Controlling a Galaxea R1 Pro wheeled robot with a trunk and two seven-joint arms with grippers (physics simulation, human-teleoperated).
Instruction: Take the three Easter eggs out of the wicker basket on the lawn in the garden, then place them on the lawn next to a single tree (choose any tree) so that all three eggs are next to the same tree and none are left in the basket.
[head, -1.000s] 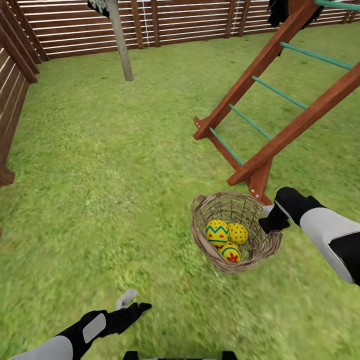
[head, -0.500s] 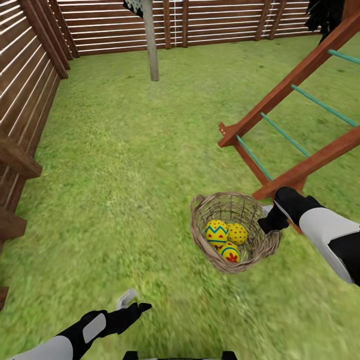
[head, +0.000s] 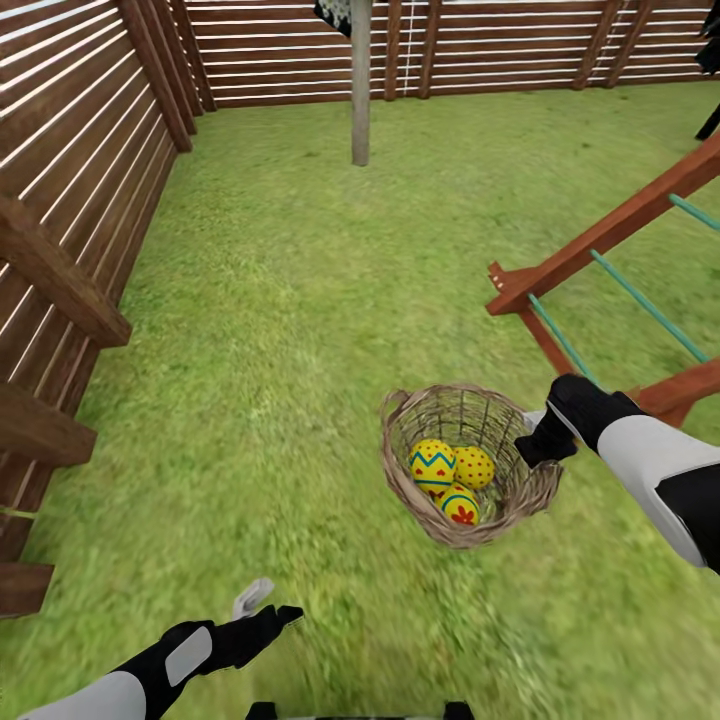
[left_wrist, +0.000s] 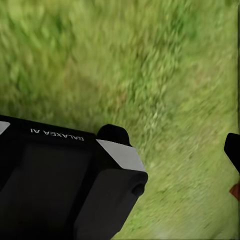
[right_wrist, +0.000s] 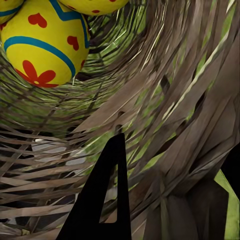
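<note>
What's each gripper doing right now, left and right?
Left gripper: over bare lawn, holding nothing; open or closed cannot be told.
Right gripper: closed on the wicker basket rim, three Easter eggs inside.

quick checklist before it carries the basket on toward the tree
1. All three Easter eggs in the wicker basket: ok.
2. Right hand at the basket's rim: ok; grip itself: cannot tell, the wicker hides the fingertips.
3. Basket level: not ok, it tilts toward the camera in the head view.
4. Tree in sight ahead near the back fence: ok.
5. Lawn between robot and tree free of obstacles: ok.
6. Left hand away from the basket, holding nothing: ok.
</note>
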